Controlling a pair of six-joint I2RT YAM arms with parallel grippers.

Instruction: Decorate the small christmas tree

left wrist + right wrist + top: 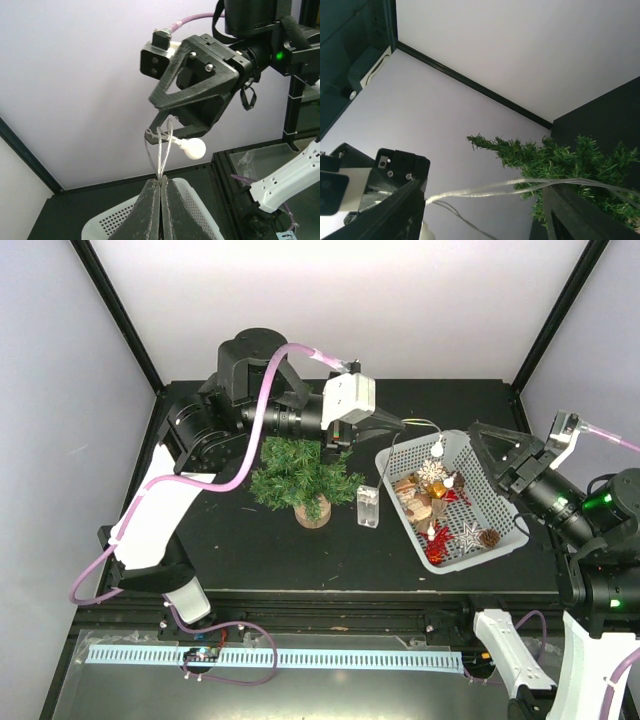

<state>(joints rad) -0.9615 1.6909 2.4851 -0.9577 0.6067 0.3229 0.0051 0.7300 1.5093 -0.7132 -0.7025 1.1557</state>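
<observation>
The small christmas tree (298,472) stands on its wood stump left of the white mesh basket (497,508); its branches also show in the right wrist view (565,160). My left gripper (397,423) is over the gap between tree and basket. In the left wrist view it (161,181) is shut on the clear wire of a string of lights with white bulbs. One bulb (437,448) hangs over the basket's far corner. My right gripper (478,443) faces it with its jaws apart. The wire (490,189) stretches across its open fingers (567,210).
The basket holds several ornaments: stars, pine cones, red pieces (440,532). A small clear box (368,507) hangs by its wire between tree and basket. Black frame posts (115,315) and pale walls close in the dark table.
</observation>
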